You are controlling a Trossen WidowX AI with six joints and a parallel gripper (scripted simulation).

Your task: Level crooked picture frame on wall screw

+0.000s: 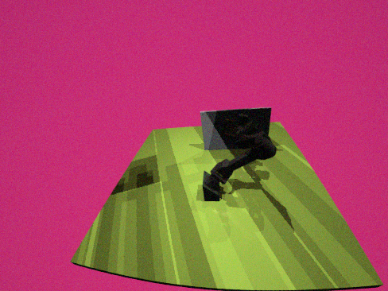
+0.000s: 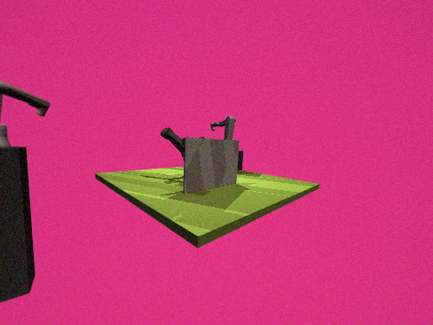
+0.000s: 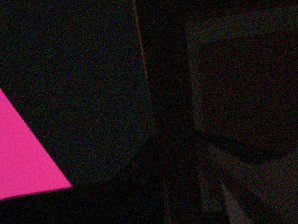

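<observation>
The picture frame [image 3: 167, 75] is very dark in the wrist view. Its side rail runs from top to bottom, leaning slightly, with a grey mat border and dark picture to its right. My gripper [image 3: 173, 140] is shut on this rail, one dark finger on each side. The frame is in front of the upright wall [image 1: 211, 133] [image 2: 210, 164] [image 3: 75, 75]. In the top view shadow blurs the frame and fingers together; in the exterior view the wall hides them. The screw and the notched strip are hidden. I cannot tell whether the frame is level.
The arm [image 1: 260, 147] reaches from a dark block [image 1: 211, 192] toward the wall, above the green striped table [image 1: 238, 254] [image 2: 200, 222]. The exterior view also shows a dark pillar [image 2: 13, 213] with an arm-like shape at the left edge. Shadows cross the table and wall.
</observation>
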